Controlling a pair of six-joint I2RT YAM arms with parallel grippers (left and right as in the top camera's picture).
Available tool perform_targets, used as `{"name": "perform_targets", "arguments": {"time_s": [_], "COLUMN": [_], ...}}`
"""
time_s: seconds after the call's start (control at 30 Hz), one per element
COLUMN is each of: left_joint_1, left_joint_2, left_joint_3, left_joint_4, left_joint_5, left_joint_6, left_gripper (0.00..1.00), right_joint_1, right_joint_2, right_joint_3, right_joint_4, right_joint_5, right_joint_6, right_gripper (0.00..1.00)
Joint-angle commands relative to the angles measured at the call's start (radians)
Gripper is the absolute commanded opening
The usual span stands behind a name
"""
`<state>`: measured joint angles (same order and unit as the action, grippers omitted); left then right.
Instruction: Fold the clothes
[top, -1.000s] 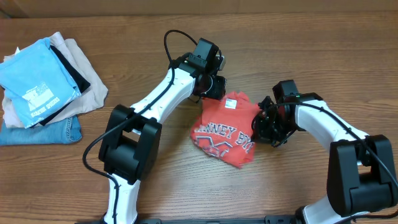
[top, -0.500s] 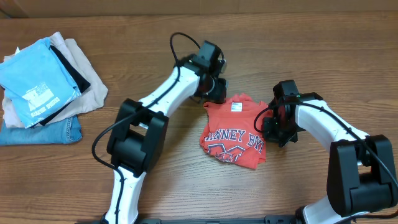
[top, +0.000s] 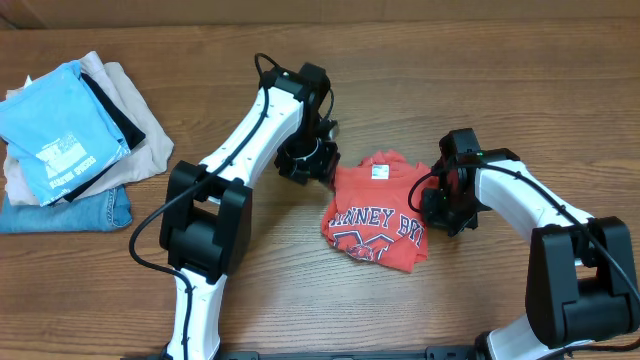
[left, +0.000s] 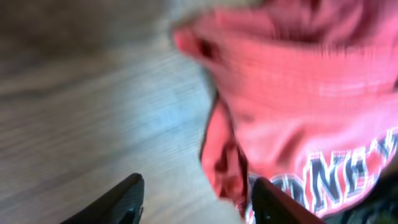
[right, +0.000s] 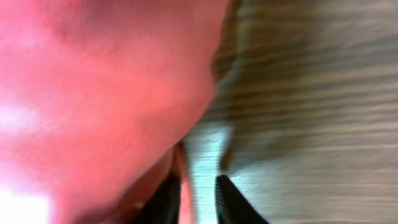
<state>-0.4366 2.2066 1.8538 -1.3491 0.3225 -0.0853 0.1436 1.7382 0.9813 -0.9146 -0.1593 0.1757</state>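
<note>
Red T-shirt (top: 375, 212): folded small but rumpled, lettering up; seemingly needs only squaring.
Left gripper (left: 198, 204) jaws apart, empty, at its left edge; right gripper (right: 194, 198) at right edge, jaw state indiscernible.

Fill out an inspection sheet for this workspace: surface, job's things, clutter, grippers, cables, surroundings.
Surface: wooden table, bare wood grain.
Job's things: red T-shirt lying compactly bunched between the arms, lettering up, white tag showing.
Clutter: folded pile at the far left, light blue shirt on top, denim at the bottom.
Grippers: left gripper open beside the shirt's edge; right gripper at the opposite edge, fingers close together, grip unclear.
Cables: black cable looping above the left arm.
Surroundings: nothing seen.
</note>
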Motion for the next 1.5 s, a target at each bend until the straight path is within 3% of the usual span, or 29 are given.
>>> {"name": "perform_targets", "arguments": {"time_s": [0.0,0.1,0.13,0.27,0.53,0.67,0.93,1.33,1.47], "left_joint_1": [-0.019,-0.027,-0.033,-0.037,-0.038,-0.038,-0.043,-0.071,-0.087], "left_joint_2": [-0.034,-0.034,-0.034,-0.034,-0.034,-0.034,-0.034,-0.034,-0.034], "left_joint_3": [0.005,0.005,0.002,-0.003,-0.066,-0.116,-0.126,-0.226,-0.227], "left_joint_4": [-0.016,-0.014,-0.013,-0.013,-0.039,-0.018,0.042,0.134,0.145], "left_joint_5": [0.045,0.104,0.149,0.172,0.232,0.254,0.257,0.254,0.254], "left_joint_6": [0.160,0.245,0.295,0.358,0.446,0.449,0.448,0.406,0.406], "left_gripper": [0.58,0.58,0.58,0.59,0.61,0.60,0.61,0.60,0.56], "right_joint_1": [-0.005,-0.005,-0.005,-0.005,-0.005,-0.024,-0.068,-0.014,-0.014], "right_joint_2": [-0.025,-0.034,-0.040,-0.044,-0.044,-0.055,-0.095,-0.092,-0.092], "right_joint_3": [0.053,0.069,0.073,0.074,0.074,0.074,0.070,0.031,-0.031], "right_joint_4": [-0.018,-0.043,-0.058,-0.085,-0.113,-0.128,-0.140,-0.065,-0.001], "right_joint_5": [-0.208,-0.267,-0.269,-0.269,-0.270,-0.312,-0.385,-0.381,-0.381], "right_joint_6": [-0.045,-0.053,-0.053,-0.053,-0.053,-0.050,-0.106,-0.100,-0.093], "right_gripper": [0.28,0.35,0.44,0.53,0.50,0.45,0.47,0.47,0.35]}}
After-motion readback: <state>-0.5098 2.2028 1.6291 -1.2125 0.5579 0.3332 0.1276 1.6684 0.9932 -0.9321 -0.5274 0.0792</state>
